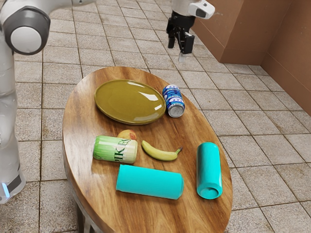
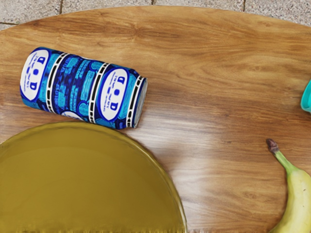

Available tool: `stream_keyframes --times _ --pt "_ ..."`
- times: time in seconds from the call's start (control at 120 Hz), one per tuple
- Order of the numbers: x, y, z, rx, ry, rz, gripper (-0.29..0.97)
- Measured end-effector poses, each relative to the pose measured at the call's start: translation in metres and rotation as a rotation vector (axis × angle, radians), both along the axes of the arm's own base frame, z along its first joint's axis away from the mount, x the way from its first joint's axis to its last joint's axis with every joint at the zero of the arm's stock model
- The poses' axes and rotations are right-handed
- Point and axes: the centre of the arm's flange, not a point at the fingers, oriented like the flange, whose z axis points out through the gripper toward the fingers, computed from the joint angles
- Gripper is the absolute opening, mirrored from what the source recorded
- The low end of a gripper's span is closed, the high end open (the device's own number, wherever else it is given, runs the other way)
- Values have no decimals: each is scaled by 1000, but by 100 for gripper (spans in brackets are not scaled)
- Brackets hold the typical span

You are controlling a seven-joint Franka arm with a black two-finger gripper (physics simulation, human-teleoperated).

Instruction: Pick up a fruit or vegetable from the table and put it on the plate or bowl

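Observation:
A yellow banana (image 1: 160, 153) lies near the middle of the oval wooden table (image 1: 97, 204), its stem toward the exterior view's right; its stem end (image 2: 294, 189) reaches into the wrist view. An orange-red fruit (image 1: 127, 134) peeks out behind a green can. The olive plate (image 1: 129, 101) (image 2: 82, 179) rests at the table's far side with nothing on it. My gripper (image 1: 180, 48) hangs high above the table's far edge, beyond the plate and the blue can, open with nothing between its fingers.
A blue can (image 1: 173, 101) (image 2: 82, 90) lies on its side beside the plate. A green can (image 1: 115, 149) lies left of the banana. Two teal cylinders lie near the front, one (image 1: 149, 182) crosswise and one (image 1: 209, 170) lengthwise. Brown walls (image 1: 252, 29) stand behind.

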Motion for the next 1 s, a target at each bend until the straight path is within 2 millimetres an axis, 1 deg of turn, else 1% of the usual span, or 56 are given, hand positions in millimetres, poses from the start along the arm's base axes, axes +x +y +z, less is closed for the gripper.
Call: stream_keyframes --times 0.108,0.2,0.217,0.233,0.275,0.325,0.367,0.408,0.433,0.475,0.517,0.558,0.592,0.633,0.708,0.767,0.833,0.867,0.95,1.0 --pt "-2 12 -1 -1 11 28 68" --pt "-3 12 -2 -3 16 32 68" --pt "-4 11 1 -2 11 31 68" --pt "-7 9 12 1 -9 29 68" --pt "-21 4 51 9 -81 21 68" --pt "-36 -3 84 14 -144 9 68" --pt "-44 -9 101 18 -179 -2 68" --pt "-45 -14 105 20 -186 -12 68" --pt "-39 -17 99 21 -175 -17 68" --pt "-23 -22 84 25 -152 -27 68" --pt "2 -31 59 26 -118 -45 68" --pt "24 -45 33 26 -83 -73 68" --pt "38 -56 15 27 -61 -91 68" --pt "51 -62 -1 28 -47 -102 68" --pt "69 -64 -23 30 -32 -106 68" --pt "80 -61 -39 31 -21 -101 68" --pt "87 -57 -50 32 -15 -96 68" --pt "88 -58 -55 32 -9 -98 68" --pt "90 -65 -60 28 -11 -109 68" --pt "90 -68 -72 26 1 -116 68"
